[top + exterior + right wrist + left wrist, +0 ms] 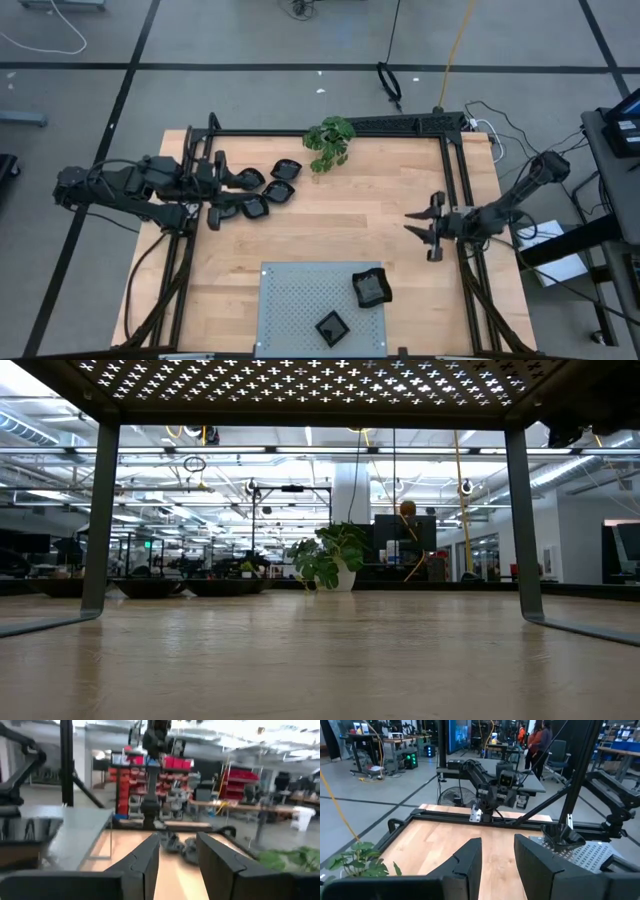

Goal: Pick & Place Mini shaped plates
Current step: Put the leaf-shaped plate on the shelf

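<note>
Two mini shaped plates are already lying on the grey perforated panel (300,300) at the near edge of the surface (340,220): a squarish one (370,288) near the panel's right side and a smaller angular one (331,326) toward its front. Judging by that, the task is getting under way but is far from finished.

The remaining plates are sitting in a cluster (262,190) on the left part of the surface, a few of them clearly countable, such as one (286,168) nearest the green plant (330,142); others may be lying hidden under the left arm.

The left end effector (215,185) is hanging over the left edge of that cluster, its fingers (470,862) standing a little apart with nothing between them. The right end effector (432,226) is waiting near the right edge of the surface, well apart from every plate, its fingers (145,860) likewise parted by a modest gap and carrying nothing.

The bulk of the work, moving the clustered plates, appears to be lying ahead.
</note>
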